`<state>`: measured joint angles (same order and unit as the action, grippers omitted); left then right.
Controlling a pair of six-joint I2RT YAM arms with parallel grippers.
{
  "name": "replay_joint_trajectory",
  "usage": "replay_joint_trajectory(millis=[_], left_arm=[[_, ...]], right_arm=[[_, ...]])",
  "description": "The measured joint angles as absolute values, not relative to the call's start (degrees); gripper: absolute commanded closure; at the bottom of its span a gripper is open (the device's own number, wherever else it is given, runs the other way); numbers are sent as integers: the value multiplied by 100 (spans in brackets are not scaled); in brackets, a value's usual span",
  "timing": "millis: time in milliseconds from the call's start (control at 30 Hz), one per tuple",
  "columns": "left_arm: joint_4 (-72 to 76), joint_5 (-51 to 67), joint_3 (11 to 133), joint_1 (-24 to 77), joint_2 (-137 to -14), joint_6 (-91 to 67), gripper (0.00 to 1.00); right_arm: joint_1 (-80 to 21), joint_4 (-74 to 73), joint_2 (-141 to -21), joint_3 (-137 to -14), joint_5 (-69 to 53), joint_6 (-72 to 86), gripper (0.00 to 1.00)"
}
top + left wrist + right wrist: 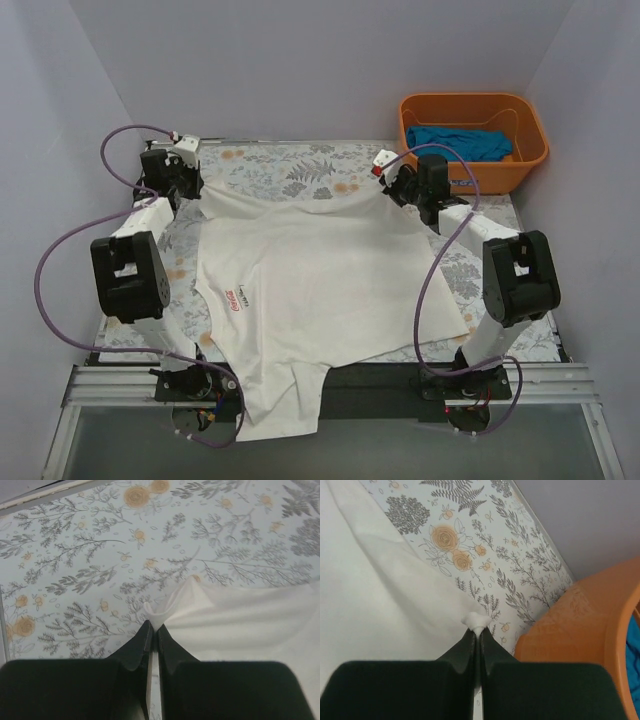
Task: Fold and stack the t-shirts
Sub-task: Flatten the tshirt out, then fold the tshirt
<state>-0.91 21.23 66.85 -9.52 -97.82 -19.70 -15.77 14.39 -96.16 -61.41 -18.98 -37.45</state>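
Pincers both clamp cloth: the left pincer (152,626) is shut on one far corner of the white t-shirt (320,290), at upper left of the top view, and the right pincer (476,631) pinches the other corner at upper right. The shirt lies spread over the floral tabletop (290,165), its lower end past the bottom edge. A teal t-shirt (460,140) sits in the orange basket (530,150), upper right.

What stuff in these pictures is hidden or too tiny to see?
1. Top view: the red logo on the white t-shirt is too small to read.
2. Top view: the orange basket wall hides at most the lower front of the teal-blue t-shirt, so anything beneath it is unseen.
3. Left wrist view: the left claw covers how much cloth it pinches.
4. Right wrist view: the right claw does the same, and the picture's edge cuts off the basket.
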Motion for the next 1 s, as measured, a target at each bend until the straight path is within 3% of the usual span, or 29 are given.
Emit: replay_joint_trajectory(millis=[100, 133, 200, 233, 267, 300, 333, 400, 600, 1000], left_arm=[[-139, 1940, 7675, -961, -10798, -1988, 100], [-123, 1909, 8007, -958, -11089, -1999, 100], [-97, 1848, 8641, -941, -11649, -2036, 100], [-64, 1820, 8938, -923, -11961, -2064, 84], [-183, 1785, 9113, -921, -12108, -2084, 76], [-360, 1723, 9491, -913, -12342, -2171, 62], [-425, 1653, 9813, -902, -12519, -2220, 57], [-578, 1496, 10416, -886, -12816, -2390, 55], [-1599, 1264, 10259, -888, -12195, -2596, 55], [-4790, 1739, 7887, -923, -9620, -2418, 61]], right_arm=[[-1597, 1444, -10180, -6532, -1763, -3820, 96], [-1614, 1452, -10328, -6663, -1702, -3837, 83], [-1636, 1455, -10619, -6965, -1551, -3872, 68], [-1667, 1485, -10840, -7242, -1393, -3900, 48], [-1680, 1474, -10906, -7330, -1299, -3854, 40], [-1708, 1398, -10967, -7459, -1151, -3859, 23], [-1726, 1337, -11037, -7623, -1033, -3817, 12], [-1739, 1138, -11074, -7854, -871, -3745, 2], [-1763, 183, -10672, -7996, -801, -3669, 1], [-1765, -3114, -10090, -8090, -1334, -4466, 9]])
